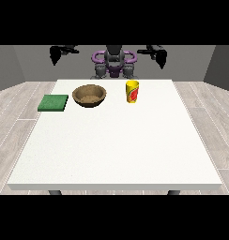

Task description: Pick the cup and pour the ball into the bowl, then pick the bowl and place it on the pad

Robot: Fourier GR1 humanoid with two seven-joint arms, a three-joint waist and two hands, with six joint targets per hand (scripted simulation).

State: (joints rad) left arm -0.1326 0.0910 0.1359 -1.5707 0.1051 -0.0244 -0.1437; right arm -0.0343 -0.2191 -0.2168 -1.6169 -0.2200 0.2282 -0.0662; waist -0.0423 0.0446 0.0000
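No legible text, number or brand appears anywhere. The yellow cup (132, 91) carries a red mark on its side, too small to make out as lettering or a sign. The bowl (90, 95), the green pad (53, 102) and the white table (116, 150) bear no visible markings.

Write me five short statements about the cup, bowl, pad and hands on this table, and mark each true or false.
1. The yellow cup stands upright on the table. True.
2. The brown bowl sits on the green pad. False: it sits on the table beside the pad.
3. The bowl lies between the pad and the cup. True.
4. The hand at the view's right holds the cup. False: it hangs in the air, apart from the cup.
5. The hand at the view's left rests on the pad. False: it is raised above the table.
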